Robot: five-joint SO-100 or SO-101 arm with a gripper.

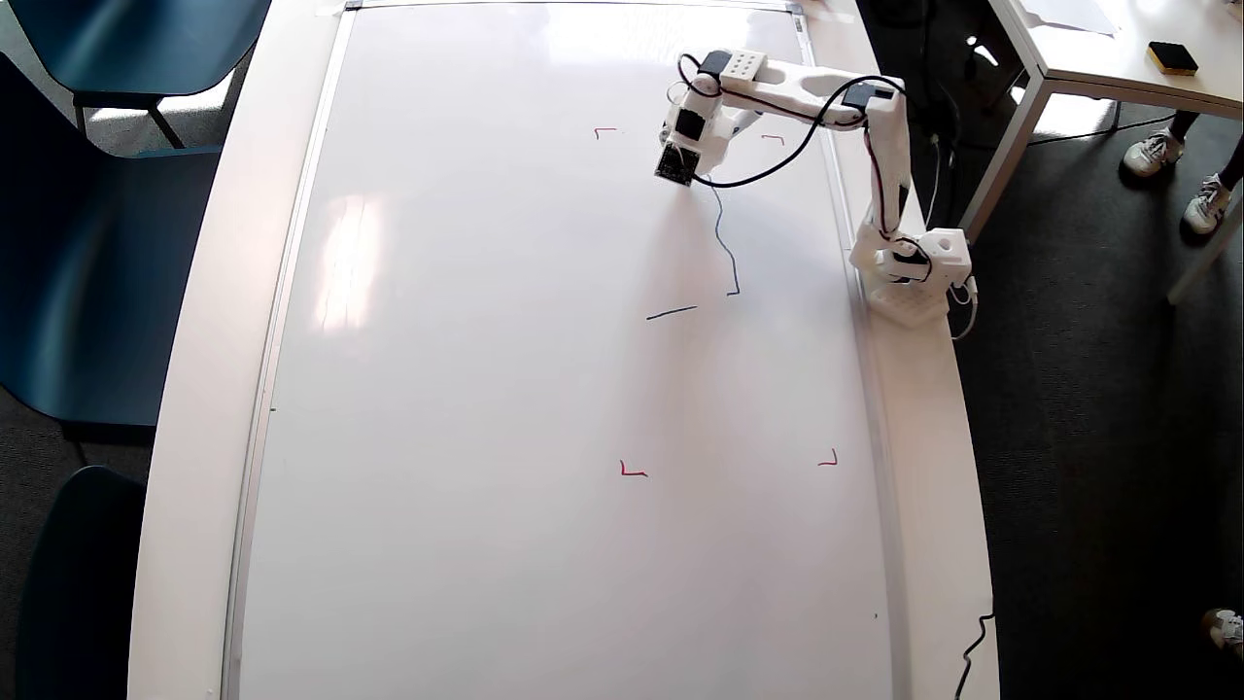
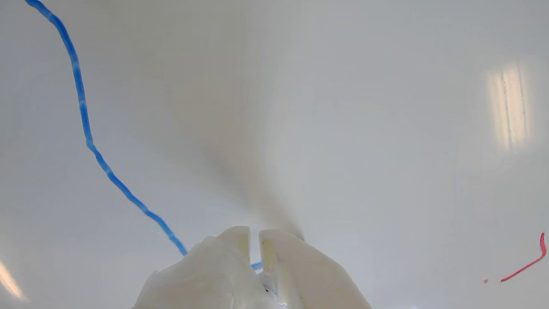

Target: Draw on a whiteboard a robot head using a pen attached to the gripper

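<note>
The gripper (image 1: pixel 677 167) hangs over the upper right part of the whiteboard (image 1: pixel 466 389), which lies flat on a white bench (image 1: pixel 194 389) and covers most of it. In the wrist view the 2 white jaws of the gripper (image 2: pixel 255 236) stand nearly together, with only a thin slit between them. A bit of blue shows low in that slit, but the pen itself cannot be made out in either view, so I cannot tell whether the jaws are clamped on it.

The robot head (image 1: pixel 724 248) is only partly drawn: in the overhead view, 1 wobbly dark-blue line starts just below the gripper, runs down and slightly right, and ends in a small hook. A second, short stroke (image 1: pixel 672 313) lies apart from it, lower and to the left. In the wrist view the line (image 2: pixel 85 128) is bright blue, coming from the top left corner and running down to the left jaw, where it passes behind it.

4 red corner marks are visible in the overhead view: top left (image 1: pixel 604 130), top right (image 1: pixel 774 139), bottom left (image 1: pixel 633 471) and bottom right (image 1: pixel 829 459). The top right mark sits just beside the arm's wrist. 1 red mark (image 2: pixel 525 262) shows at the right edge of the wrist view.

1 white arm (image 1: pixel 889 146) stands on its base (image 1: pixel 914 272) at the whiteboard's right edge.
</note>
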